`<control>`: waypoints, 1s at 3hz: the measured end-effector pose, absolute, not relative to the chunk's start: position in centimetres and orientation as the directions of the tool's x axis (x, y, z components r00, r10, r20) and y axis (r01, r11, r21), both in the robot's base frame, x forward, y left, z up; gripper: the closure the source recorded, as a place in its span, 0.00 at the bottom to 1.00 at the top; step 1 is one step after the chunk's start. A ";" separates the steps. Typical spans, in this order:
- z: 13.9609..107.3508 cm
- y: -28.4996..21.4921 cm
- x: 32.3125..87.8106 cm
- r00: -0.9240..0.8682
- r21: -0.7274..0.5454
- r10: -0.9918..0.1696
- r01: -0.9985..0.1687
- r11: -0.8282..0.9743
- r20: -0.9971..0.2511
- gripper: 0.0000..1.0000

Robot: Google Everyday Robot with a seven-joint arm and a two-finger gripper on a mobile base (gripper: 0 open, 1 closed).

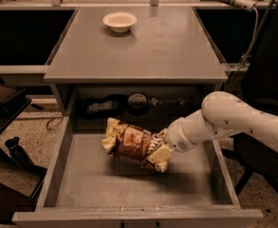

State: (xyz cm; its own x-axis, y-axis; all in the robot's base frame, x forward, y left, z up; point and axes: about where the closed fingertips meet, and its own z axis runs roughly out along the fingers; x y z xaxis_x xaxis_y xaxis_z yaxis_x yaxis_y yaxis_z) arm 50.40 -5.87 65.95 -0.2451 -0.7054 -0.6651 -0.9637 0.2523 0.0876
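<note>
The pincer (pixel 158 155) is clamped on the right end of the chip bag (pixel 128 143), which hangs tilted inside the open drawer (pixel 129 213), seemingly off its floor. It looks like a carrying step. Any move calls for minding the drawer walls and the desk (pixel 138 51) edge above.

No text, brand or number can be read; the print on the brown snack bag (pixel 128 141), clamped in the gripper (pixel 158 155) above the open drawer (pixel 105 186), is illegible.
</note>
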 end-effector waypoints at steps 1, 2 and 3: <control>63.7 -5.0 50.7 -0.264 0.082 -0.707 -0.956 0.280 -0.656 1.00; 63.7 -5.0 50.7 -0.264 0.082 -0.707 -0.956 0.280 -0.656 0.81; 63.7 -5.0 50.7 -0.264 0.082 -0.707 -0.956 0.280 -0.656 0.58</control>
